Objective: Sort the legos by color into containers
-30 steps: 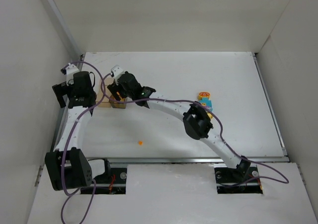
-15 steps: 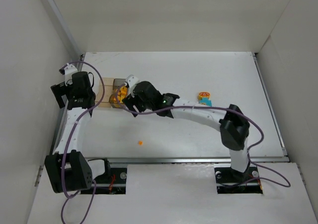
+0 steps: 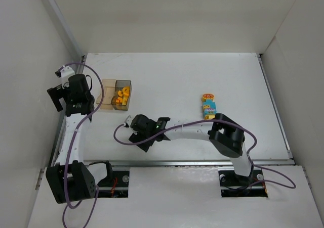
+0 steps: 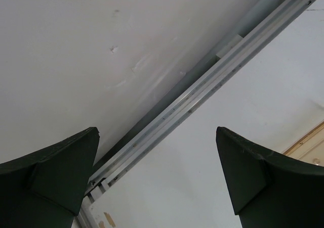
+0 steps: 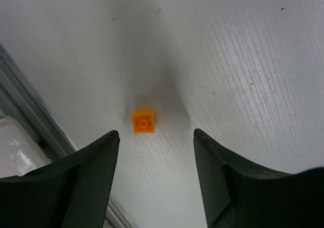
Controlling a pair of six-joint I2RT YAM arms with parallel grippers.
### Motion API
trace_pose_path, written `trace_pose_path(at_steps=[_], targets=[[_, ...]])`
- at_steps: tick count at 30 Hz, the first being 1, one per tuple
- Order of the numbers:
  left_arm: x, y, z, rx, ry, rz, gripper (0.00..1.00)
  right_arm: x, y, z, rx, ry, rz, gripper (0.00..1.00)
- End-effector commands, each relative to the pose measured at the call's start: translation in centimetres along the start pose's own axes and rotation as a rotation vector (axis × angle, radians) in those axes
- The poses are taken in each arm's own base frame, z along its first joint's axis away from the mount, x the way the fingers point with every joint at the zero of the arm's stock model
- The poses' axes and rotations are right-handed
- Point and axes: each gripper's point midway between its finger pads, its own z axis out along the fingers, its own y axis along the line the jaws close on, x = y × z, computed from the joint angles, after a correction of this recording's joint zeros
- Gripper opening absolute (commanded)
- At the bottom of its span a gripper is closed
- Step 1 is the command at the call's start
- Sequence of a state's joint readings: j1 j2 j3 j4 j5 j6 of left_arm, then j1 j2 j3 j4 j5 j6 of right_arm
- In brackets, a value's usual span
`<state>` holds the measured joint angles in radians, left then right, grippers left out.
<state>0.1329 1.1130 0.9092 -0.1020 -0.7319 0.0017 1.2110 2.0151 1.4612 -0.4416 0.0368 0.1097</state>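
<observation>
So the tiny orange square plastic lego is sitting flat on the white table, stud up, close to the near edge and a bit left of the middle. My right gripper hangs right over it, jaws partly apart with nothing in them, and the piece shows in the gap between them, touching neither. It's square, so no long axis to line up with; I reckon it's just straight down and pinch. The left gripper is spread wide, empty, over by the left edge, so the right arm is way nearer. The two joined translucent plastic boxes sit near the left edge too, further back, orange bits in the dark one, and a stack of cyan, yellow and orange-red bricks waits well apart toward the right edge
</observation>
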Motion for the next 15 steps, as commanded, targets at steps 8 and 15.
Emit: trace_pose_path(at_steps=[8,15], targets=[[-1.1,1.0,-0.6,-0.013,-0.038,-0.032,1.00,-0.8,0.2,0.0,0.024,0.002,-0.006,0.55],[-0.5,1.1,-0.7,-0.013,-0.032,-0.018,1.00,-0.2,1.8,1.0,0.014,0.001,-0.025,0.55]])
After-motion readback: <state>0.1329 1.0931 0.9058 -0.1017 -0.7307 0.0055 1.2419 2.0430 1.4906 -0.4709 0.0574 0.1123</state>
